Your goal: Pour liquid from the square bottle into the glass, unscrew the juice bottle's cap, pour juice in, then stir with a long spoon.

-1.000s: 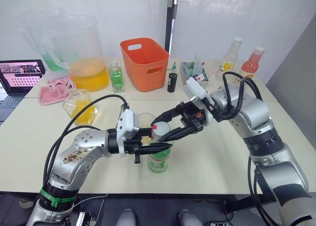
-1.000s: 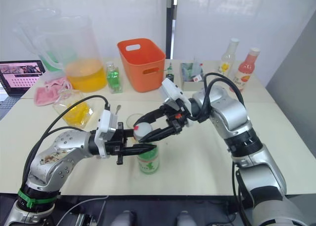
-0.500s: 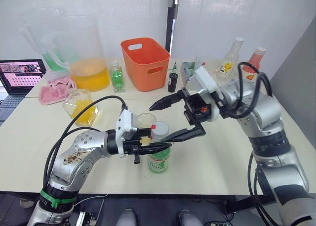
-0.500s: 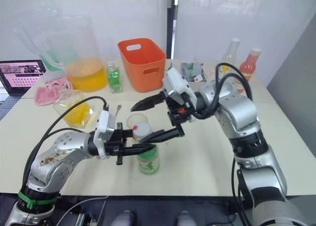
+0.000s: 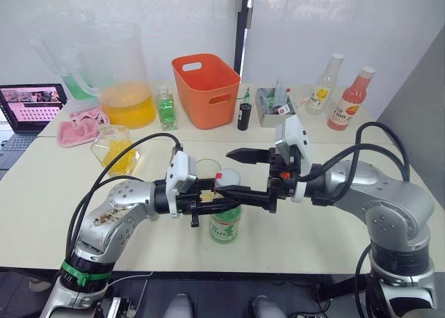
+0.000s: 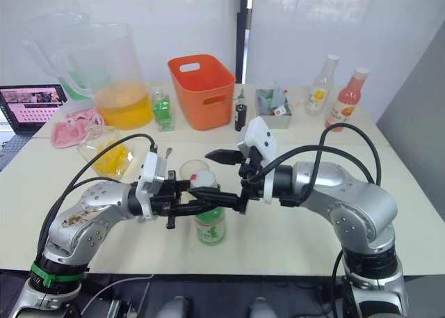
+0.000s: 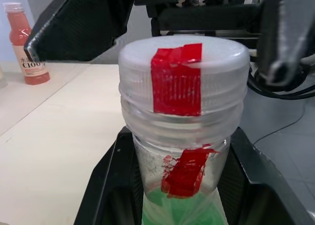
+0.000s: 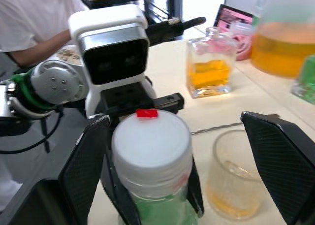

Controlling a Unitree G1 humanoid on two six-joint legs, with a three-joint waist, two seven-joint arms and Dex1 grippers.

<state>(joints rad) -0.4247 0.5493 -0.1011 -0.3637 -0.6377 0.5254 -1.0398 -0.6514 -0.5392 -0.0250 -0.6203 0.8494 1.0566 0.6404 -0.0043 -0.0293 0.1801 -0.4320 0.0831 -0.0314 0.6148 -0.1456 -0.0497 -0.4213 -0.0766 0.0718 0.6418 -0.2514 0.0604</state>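
Between the right tool's (image 5: 238,172) spread fingers sits the cap (image 5: 229,178).

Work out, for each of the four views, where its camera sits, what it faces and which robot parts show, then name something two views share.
Left eye view: head camera, looking down over the table; both arms show.
Right eye view: the same, shifted sideways.
Left wrist view: along the left gripper, shut on the juice bottle below its cap.
Right wrist view: along the open right gripper, facing cap, glass and square bottle.
Shared: both wrist views show the cap.
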